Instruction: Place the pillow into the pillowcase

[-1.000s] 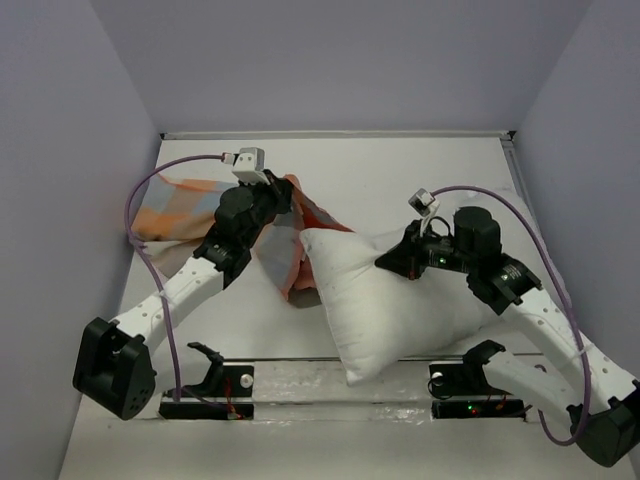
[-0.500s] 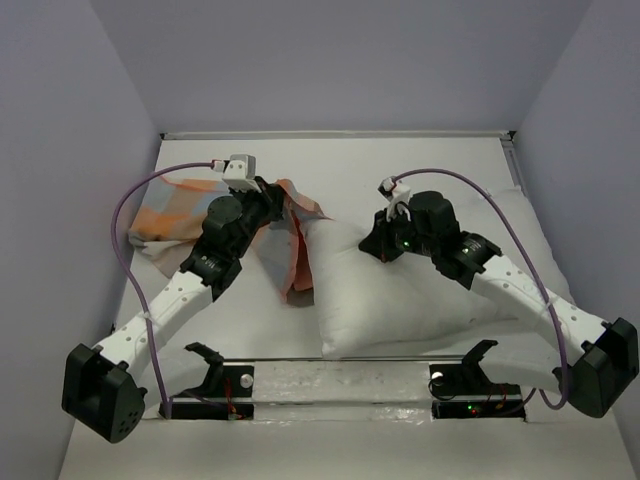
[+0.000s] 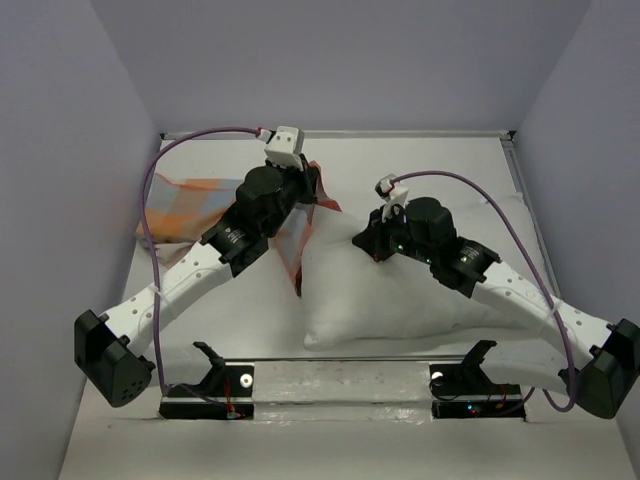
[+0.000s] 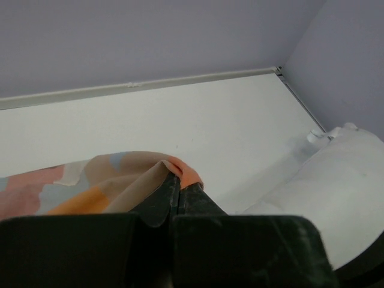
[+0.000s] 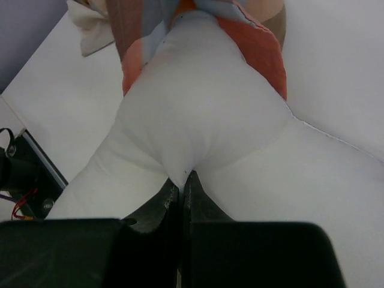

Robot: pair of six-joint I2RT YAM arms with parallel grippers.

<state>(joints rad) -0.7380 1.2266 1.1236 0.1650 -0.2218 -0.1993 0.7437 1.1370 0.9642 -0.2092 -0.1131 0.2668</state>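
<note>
The pillow (image 3: pixel 400 300) is now lying flatter at centre-right, its end pushed toward ten o'clock and apparently nosing into the pillowcase (image 3: pixel 190 205) mouth, so insertion is beginning. The left gripper (image 4: pixel 176 183) is pinching the case edge, raised higher than before, and the right gripper (image 5: pixel 182 180) is clamping pillow fabric. The white table (image 3: pixel 430 165) is sitting between lilac walls (image 3: pixel 330 60).
</note>
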